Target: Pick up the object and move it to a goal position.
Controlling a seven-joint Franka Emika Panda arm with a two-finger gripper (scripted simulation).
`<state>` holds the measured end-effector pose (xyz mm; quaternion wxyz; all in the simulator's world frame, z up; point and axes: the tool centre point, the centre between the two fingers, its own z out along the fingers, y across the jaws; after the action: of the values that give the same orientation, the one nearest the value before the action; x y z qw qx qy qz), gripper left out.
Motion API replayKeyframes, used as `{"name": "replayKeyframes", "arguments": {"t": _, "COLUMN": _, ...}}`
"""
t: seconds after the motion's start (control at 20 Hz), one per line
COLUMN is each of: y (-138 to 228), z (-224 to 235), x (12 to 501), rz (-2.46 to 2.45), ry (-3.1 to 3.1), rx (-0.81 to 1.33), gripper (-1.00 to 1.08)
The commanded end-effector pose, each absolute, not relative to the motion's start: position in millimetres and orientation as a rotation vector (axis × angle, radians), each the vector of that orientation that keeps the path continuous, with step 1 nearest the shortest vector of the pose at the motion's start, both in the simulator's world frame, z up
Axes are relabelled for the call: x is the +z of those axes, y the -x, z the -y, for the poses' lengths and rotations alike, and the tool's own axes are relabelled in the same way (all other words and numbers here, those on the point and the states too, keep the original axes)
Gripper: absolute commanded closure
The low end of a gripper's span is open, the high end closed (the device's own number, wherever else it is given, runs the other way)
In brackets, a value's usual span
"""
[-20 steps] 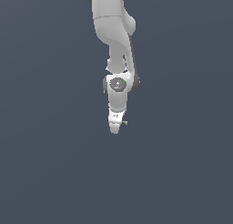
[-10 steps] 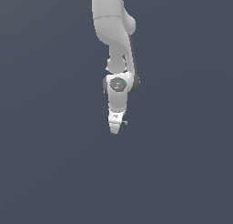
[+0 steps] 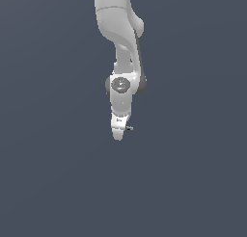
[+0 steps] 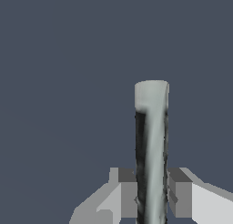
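A: What has changed in the last second?

B: Only a little. In the exterior view the arm hangs from the top down to the middle of the picture, in a slightly different pose from one second ago and half a second ago. The gripper has shifted a little to the left. So I judge the arm is moving very slowly, with the load already picked up.

A: What does this mean for the task?

B: The pick-up seems done and the carry is what remains. No goal marker shows in either view, so I cannot say how far it is.

A: Where is the object?

B: The wrist view answers this. The rod, grey-silver with a black stripe, stands between the two fingers, and they are pressed against its sides, pinching it.

A: And the exterior view?

B: There the rod is only a tiny dark stub just beside the gripper, on the exterior view's right. That view gives the whole arm pose; the wrist view gives the grip. The grey ground is plain in both.
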<state>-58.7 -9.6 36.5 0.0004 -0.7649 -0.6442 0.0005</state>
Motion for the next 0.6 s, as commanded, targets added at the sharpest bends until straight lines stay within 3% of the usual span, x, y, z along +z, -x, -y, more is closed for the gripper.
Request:
{"name": "replayKeyframes", "arguments": {"t": 0.0, "y": 54.7, "z": 18.4, "x": 51.6, "rz": 2.023, "ry": 2.403, "rx": 0.001, "gripper": 1.08}}
{"name": "replayKeyframes", "arguments": {"t": 0.55, "y": 29.3, "z": 74.5, "x": 150.9, "rz": 2.024, "ry": 2.399, "rx": -0.003, "gripper": 1.08}}
